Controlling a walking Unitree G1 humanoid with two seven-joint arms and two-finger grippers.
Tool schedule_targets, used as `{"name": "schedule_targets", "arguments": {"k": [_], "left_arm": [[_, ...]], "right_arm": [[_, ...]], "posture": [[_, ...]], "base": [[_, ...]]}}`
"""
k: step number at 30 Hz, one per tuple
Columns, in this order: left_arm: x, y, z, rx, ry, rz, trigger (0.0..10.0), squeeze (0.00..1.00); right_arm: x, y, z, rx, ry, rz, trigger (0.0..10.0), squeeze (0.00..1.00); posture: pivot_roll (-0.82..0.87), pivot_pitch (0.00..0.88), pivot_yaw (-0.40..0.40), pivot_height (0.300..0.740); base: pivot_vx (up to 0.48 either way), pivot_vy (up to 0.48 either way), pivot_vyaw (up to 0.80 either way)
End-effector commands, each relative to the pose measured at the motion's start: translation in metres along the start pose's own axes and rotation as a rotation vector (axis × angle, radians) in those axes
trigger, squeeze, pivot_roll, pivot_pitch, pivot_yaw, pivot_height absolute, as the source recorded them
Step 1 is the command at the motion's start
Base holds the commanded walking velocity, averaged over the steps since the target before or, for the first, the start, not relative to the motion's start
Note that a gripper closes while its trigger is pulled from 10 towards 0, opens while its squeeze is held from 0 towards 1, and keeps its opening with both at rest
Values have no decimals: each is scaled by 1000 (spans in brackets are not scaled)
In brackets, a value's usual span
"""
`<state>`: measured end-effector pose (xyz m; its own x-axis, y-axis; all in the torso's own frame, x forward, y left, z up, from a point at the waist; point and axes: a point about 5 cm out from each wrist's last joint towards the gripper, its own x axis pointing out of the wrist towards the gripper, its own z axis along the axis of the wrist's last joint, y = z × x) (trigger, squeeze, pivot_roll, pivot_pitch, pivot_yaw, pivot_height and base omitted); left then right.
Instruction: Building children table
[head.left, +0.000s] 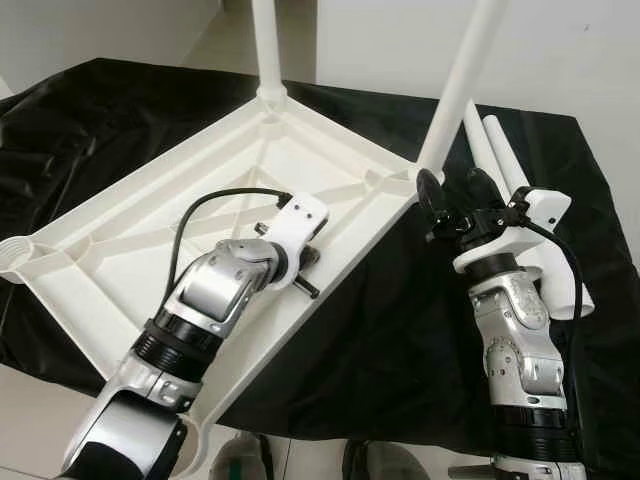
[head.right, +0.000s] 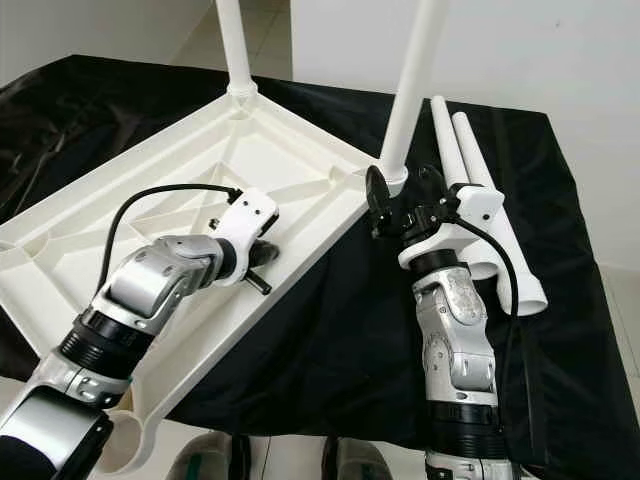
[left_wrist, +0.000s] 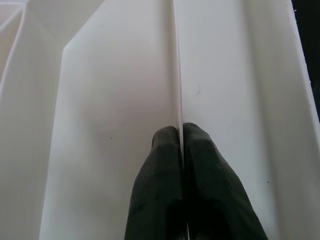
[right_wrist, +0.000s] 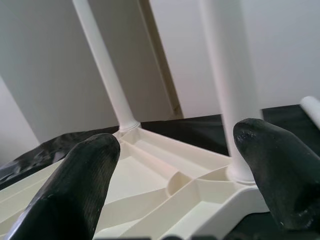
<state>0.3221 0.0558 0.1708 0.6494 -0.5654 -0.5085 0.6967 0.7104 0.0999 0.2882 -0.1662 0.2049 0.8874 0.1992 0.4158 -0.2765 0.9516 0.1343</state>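
Tabletop lies upturned; left gripper pinches its rib, right gripper gapes beside cropped leg.

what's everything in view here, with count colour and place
tabletop: 1, white, upside down on the cloth, ribs up
fitted legs: 2, white, upright in the far and right corner sockets
loose legs: 2, white, lying side by side on the cloth by the right arm
cloth: 1, black, under it all
left gripper: 1, black fingers shut on a thin rib inside the tabletop
right gripper: 1, black fingers open, at the base of the right fitted leg
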Motion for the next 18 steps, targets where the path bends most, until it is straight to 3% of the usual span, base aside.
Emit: {"name": "schedule_targets", "arguments": {"k": [1,18], "left_arm": [[0,4,10,3,-44,24,0,0],[19,18,37,-128,-129,159,0,0]], "right_arm": [[-2,0,1,-10,2,-8,10000,0],[-2,0,3,-15,1,-22,10000,0]], "posture": [[-10,82,15,740],[-20,98,12,740]], "base": [[0,0,0],[0,0,0]]}}
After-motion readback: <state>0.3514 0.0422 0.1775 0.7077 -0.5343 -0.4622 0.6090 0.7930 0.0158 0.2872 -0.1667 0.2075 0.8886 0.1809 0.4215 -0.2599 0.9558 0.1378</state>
